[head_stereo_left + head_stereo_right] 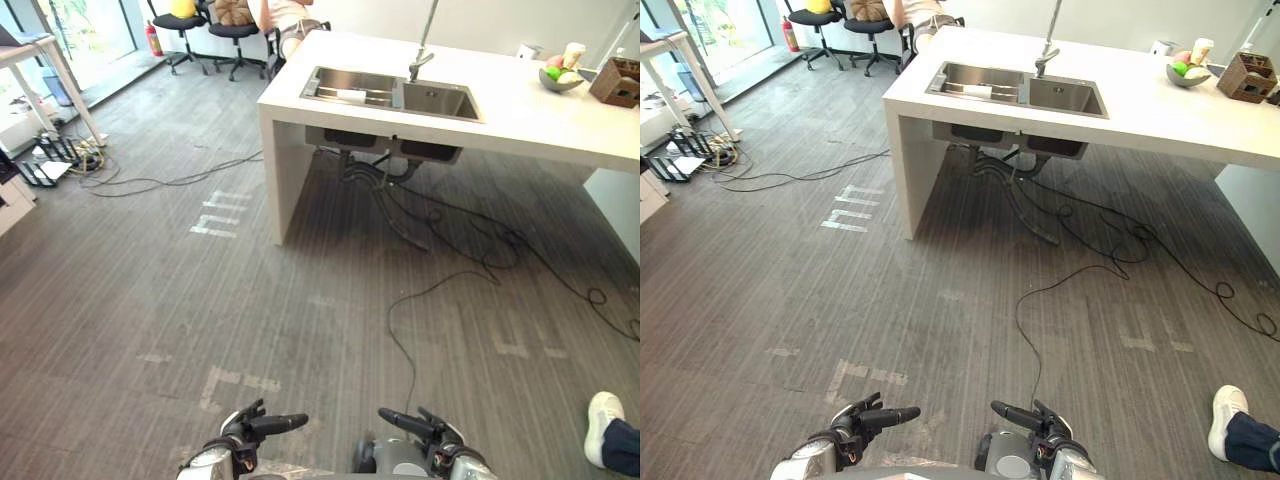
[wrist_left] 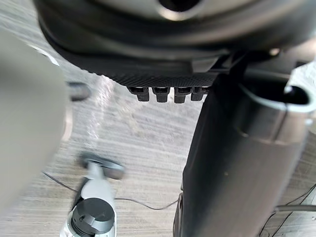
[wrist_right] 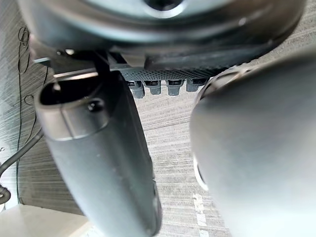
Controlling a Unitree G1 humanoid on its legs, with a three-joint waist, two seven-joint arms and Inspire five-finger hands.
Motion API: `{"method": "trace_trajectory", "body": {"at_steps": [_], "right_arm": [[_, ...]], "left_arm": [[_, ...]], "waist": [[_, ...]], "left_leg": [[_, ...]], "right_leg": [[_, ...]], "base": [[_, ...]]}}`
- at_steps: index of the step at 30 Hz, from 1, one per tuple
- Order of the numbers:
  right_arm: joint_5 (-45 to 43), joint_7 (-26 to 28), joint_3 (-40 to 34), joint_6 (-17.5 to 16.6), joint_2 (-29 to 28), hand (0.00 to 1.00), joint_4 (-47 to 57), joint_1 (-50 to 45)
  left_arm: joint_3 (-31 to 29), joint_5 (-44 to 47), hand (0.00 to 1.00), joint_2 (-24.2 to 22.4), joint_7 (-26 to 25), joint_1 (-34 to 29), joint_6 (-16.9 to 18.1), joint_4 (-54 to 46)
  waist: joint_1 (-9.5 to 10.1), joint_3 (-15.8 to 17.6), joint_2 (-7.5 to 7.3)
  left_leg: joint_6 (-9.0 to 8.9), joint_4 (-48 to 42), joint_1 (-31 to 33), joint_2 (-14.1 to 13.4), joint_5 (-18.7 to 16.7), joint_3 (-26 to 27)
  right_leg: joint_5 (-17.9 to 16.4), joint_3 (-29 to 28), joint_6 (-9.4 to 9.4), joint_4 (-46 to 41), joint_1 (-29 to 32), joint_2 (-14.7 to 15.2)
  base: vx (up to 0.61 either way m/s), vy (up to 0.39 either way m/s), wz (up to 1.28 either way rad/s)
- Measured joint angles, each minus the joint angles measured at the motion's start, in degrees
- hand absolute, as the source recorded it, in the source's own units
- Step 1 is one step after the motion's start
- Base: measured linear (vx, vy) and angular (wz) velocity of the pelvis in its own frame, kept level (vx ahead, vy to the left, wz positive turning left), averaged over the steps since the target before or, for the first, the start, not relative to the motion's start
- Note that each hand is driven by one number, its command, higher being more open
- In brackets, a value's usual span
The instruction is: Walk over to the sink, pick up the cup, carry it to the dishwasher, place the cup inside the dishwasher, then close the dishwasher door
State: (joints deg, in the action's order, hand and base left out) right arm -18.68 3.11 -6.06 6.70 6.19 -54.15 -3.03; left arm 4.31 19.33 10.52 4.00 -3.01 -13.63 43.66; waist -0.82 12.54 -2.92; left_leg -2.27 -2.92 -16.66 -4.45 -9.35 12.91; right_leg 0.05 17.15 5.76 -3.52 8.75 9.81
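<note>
The steel double sink (image 1: 441, 101) is set in a white island counter (image 1: 520, 115) across the room, with a tall faucet (image 1: 422, 58) behind it. A pale object (image 1: 351, 96), perhaps the cup, lies in the sink's left basin; it is too small to tell. My left hand (image 1: 256, 428) and right hand (image 1: 421, 428) hang low at the near edge of the head views, far from the sink. Both are open and hold nothing. In each wrist view the thumb (image 2: 237, 173) (image 3: 98, 163) and the straight fingers (image 2: 165, 93) (image 3: 163, 88) stand over bare floor.
Black cables (image 1: 470, 255) trail over the grey floor under and before the counter. A fruit bowl (image 1: 558, 78) and a brown basket (image 1: 615, 82) sit on its right end. Office chairs (image 1: 210, 30) stand at the back left. A person's shoe (image 1: 603, 425) is at the lower right.
</note>
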Motion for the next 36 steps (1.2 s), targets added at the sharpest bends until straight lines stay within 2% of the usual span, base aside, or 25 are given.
{"method": "trace_trajectory", "body": {"at_steps": [1,2,4,6,8,9,10,11,12,13,14,15,17,18,19,21,22,25,26,27,28,29,30,34,36], "right_arm": [[0.0,0.35,0.01,0.62,-0.25,1.0,0.56,-0.5],[0.01,0.51,-0.15,0.81,-0.1,1.0,0.64,-0.51],[-0.25,0.84,-0.82,1.08,1.7,1.0,1.53,-1.66],[-0.43,0.81,-0.84,1.07,2.61,1.0,1.63,-1.99],[-3.46,0.76,-0.91,1.17,2.42,1.0,1.88,-2.14],[-7.19,0.71,-1.98,1.93,2.75,1.0,2.14,-3.07],[-8.12,0.66,-2.48,2.03,2.96,1.0,2.19,-3.24],[-9.41,0.06,-3.22,2.0,3.66,1.0,1.24,-3.12],[-9.27,0.02,-3.69,2.37,4.9,1.0,1.15,-3.15],[-9.13,0.03,-3.62,2.38,5.19,1.0,1.16,-3.56],[-8.62,0.02,-3.63,2.41,5.78,1.0,1.08,-4.38],[-8.45,-0.02,-3.52,2.83,5.82,1.0,0.67,-4.35],[-8.84,-0.12,-2.47,2.89,5.92,1.0,0.73,-3.85],[-9.36,-0.23,-1.94,3.09,5.64,1.0,0.73,-2.07],[-9.16,-0.66,-1.88,3.06,5.46,1.0,0.73,-1.35],[-9.3,-0.81,-2.07,3.02,5.33,1.0,0.75,-0.43],[-9.3,-0.83,-2.07,3.01,5.25,1.0,0.71,-0.56],[-9.51,-0.88,-2.12,2.75,5.29,1.0,-0.64,-2.58],[-10.04,-0.89,-2.48,2.42,5.79,1.0,-0.78,-4.13],[-11.07,-0.85,-2.9,1.98,6.6,1.0,-1.62,-5.42],[-11.13,-0.76,-3.26,1.8,6.37,1.0,-1.99,-5.96],[-11.13,-0.59,-3.27,1.74,6.16,1.0,-2.14,-6.0],[-11.03,-0.58,-3.27,1.35,5.58,1.0,-2.48,-5.89],[-10.29,-0.59,-3.27,0.88,5.14,1.0,-3.96,-5.5],[-10.38,-0.56,-4.31,1.31,4.46,1.0,-4.85,-6.32]], "left_arm": [[-0.64,0.5,1.0,0.8,-0.01,0.39,-0.15,-0.08],[-0.85,0.72,1.0,0.62,-0.14,0.71,-0.34,0.05],[-1.73,1.04,1.0,-1.16,0.4,0.44,-0.97,-0.59],[-1.85,0.82,1.0,-2.0,1.01,-0.07,-0.89,-0.77],[-3.28,0.68,1.0,-3.12,1.04,-1.6,-0.82,-0.63],[-4.2,0.27,1.0,-4.42,1.03,-3.24,-0.62,0.54],[-4.51,0.17,1.0,-5.11,1.04,-3.76,-0.46,0.99],[-5.03,0.05,1.0,-5.99,1.12,-2.64,1.4,1.59],[-5.08,0.84,1.0,-6.82,1.27,-2.24,2.83,1.62],[-5.06,1.07,1.0,-7.18,1.33,-2.25,3.66,1.61],[-5.04,2.42,1.0,-7.8,1.37,-2.13,5.25,1.53],[-4.95,4.1,1.0,-8.06,1.26,-2.19,6.83,0.99],[-3.99,6.09,1.0,-8.21,0.96,-2.89,7.6,-1.09],[-3.64,8.07,1.0,-8.76,0.92,-4.02,8.41,-3.52],[-3.67,8.81,1.0,-8.99,0.85,-4.35,8.83,-4.1],[-3.6,10.11,1.0,-9.71,0.57,-5.01,9.64,-5.33],[-3.3,10.68,1.0,-9.74,0.36,-5.0,9.65,-5.92],[-1.88,12.73,1.0,-9.98,-0.06,-4.99,9.76,-8.69],[-0.86,12.73,1.0,-10.02,-0.06,-5.45,9.76,-9.62],[-0.21,12.72,1.0,-9.81,0.16,-5.61,9.75,-10.62],[-0.51,12.72,1.0,-9.13,0.03,-5.52,9.74,-11.87],[-0.55,12.73,1.0,-8.59,0.03,-5.51,9.76,-12.51],[-0.64,12.73,1.0,-7.39,0.06,-5.39,9.75,-13.59],[-3.01,12.74,1.0,-6.75,-0.38,-5.4,9.78,-16.64],[-3.99,12.69,1.0,-6.75,-0.78,-5.63,9.75,-17.53]], "waist": [[0.01,0.51,-2.45],[-0.05,1.14,-2.28],[-0.59,1.28,1.49],[0.12,0.61,2.98],[0.2,-0.08,4.11],[0.07,-1.46,5.72],[0.35,-1.93,6.06],[0.24,-1.45,8.19],[0.04,-0.72,10.28],[-0.02,-0.36,10.61],[-0.15,-0.02,11.63],[-0.13,0.22,11.41],[0.17,0.53,10.92],[1.13,0.55,10.89],[1.38,0.56,10.88],[1.41,0.78,10.54],[1.26,1.01,10.19],[1.1,1.65,9.21],[0.92,1.15,9.99],[0.95,0.39,11.12],[1.04,0.29,9.88],[1.36,0.11,9.29],[1.65,-0.56,8.08],[3.02,-1.24,6.99],[2.95,-3.77,5.59]], "left_leg": [[-1.64,-1.74,-0.73,1.07,-1.74,-0.73],[-2.51,-3.25,-1.08,0.69,-3.06,-1.03],[-4.07,-6.66,-1.18,-4.53,-6.48,-1.97],[-4.06,-7.3,-1.22,-6.84,-8.59,-2.0],[-0.76,-7.58,-1.17,-7.89,-11.29,-2.83],[4.62,-8.21,-1.8,-8.66,-12.77,-2.52],[4.94,-12.81,-0.91,-9.05,-12.25,-2.39],[0.75,-29.43,6.3,-12.96,-9.4,0.33],[-1.06,-42.94,11.88,-16.75,-1.77,0.1],[-1.45,-48.05,14.13,-18.3,1.73,-0.1],[-1.74,-56.54,18.28,-19.79,0.42,0.5],[-1.57,-58.84,21.24,-18.83,-1.63,1.65],[-1.77,-52.73,23.57,-15.44,-2.53,3.34],[-1.9,-39.0,24.97,-12.12,-2.56,4.65],[-2.04,-32.0,25.01,-10.86,-2.09,4.89],[-2.64,-6.77,24.79,-7.45,4.18,4.73],[-4.31,-1.3,25.0,-6.81,6.33,4.76],[-5.37,-1.96,26.59,-6.86,7.3,9.0],[-5.23,-2.09,25.18,-6.68,7.52,11.63],[-0.65,-1.55,23.54,-6.63,13.26,12.81],[1.97,-5.41,23.89,-6.32,15.24,14.19],[2.36,-7.0,24.23,-5.89,15.07,14.29],[4.22,-8.26,24.56,-4.31,13.74,14.22],[4.09,-12.21,24.66,-0.84,8.26,9.58],[3.87,-12.68,24.41,0.87,6.06,9.17]], "right_leg": [[-0.34,-2.34,1.69,0.31,0.27,2.45],[2.55,-2.41,2.95,-1.41,0.27,2.51],[2.83,-0.82,2.52,-6.8,0.62,-0.74],[2.81,-0.15,1.31,-10.4,2.18,-2.56],[1.88,0.79,-2.55,-15.84,4.98,-3.39],[0.26,2.16,-5.63,-17.23,5.29,-4.63],[-0.47,2.37,-6.87,-17.46,5.19,-5.06],[-1.52,3.28,-7.98,-17.29,4.0,-5.91],[-1.78,3.84,-8.29,-14.49,0.13,-7.02],[-1.96,3.69,-8.57,-13.16,-1.83,-7.39],[-2.58,3.63,-8.91,-11.52,-5.65,-7.33],[-3.06,3.4,-9.01,-10.27,-8.98,-6.43],[-3.42,2.63,-8.48,-8.3,-11.97,-5.16],[-3.59,0.97,-7.79,-6.79,-12.79,-4.52],[-3.57,0.24,-7.57,-6.4,-12.81,-4.29],[-4.29,-1.49,-6.31,-5.62,-13.38,-3.17],[-4.89,-1.54,-5.38,-5.65,-13.9,-2.27],[-7.4,-0.4,-1.27,-5.87,-17.32,0.38],[-8.45,0.34,0.76,-6.32,-19.24,0.68],[-10.38,0.95,2.98,-7.67,-21.27,1.5],[-11.36,1.45,3.42,-7.29,-22.92,3.15],[-11.56,1.5,3.09,-6.76,-23.58,3.9],[-11.69,1.7,2.47,-5.98,-24.04,5.18],[-10.98,3.52,1.84,-7.77,-23.58,5.53],[-10.04,3.27,2.5,-12.57,-21.65,7.81]], "base": [[0.23,-0.304,0.09],[0.25,-0.338,0.29],[0.28,-0.302,0.28],[0.32,-0.282,-0.06],[0.26,-0.219,-0.18],[0.26,-0.149,-0.18],[0.33,-0.153,-0.14],[0.34,-0.149,0.03],[0.33,-0.121,0.12],[0.37,-0.063,0.19],[0.39,0.021,0.12],[0.45,0.024,0.09],[0.35,0.033,-0.24],[0.27,0.053,-0.52],[0.3,0.083,-0.59],[0.32,0.144,-0.39],[0.27,0.134,-0.16],[0.38,0.219,0.17],[0.49,0.326,0.36],[0.58,0.415,0.27],[0.46,0.36,0.12],[0.39,0.292,-0.06],[0.28,0.184,-0.05],[0.27,0.1,-0.17],[0.28,0.096,-0.09]]}}
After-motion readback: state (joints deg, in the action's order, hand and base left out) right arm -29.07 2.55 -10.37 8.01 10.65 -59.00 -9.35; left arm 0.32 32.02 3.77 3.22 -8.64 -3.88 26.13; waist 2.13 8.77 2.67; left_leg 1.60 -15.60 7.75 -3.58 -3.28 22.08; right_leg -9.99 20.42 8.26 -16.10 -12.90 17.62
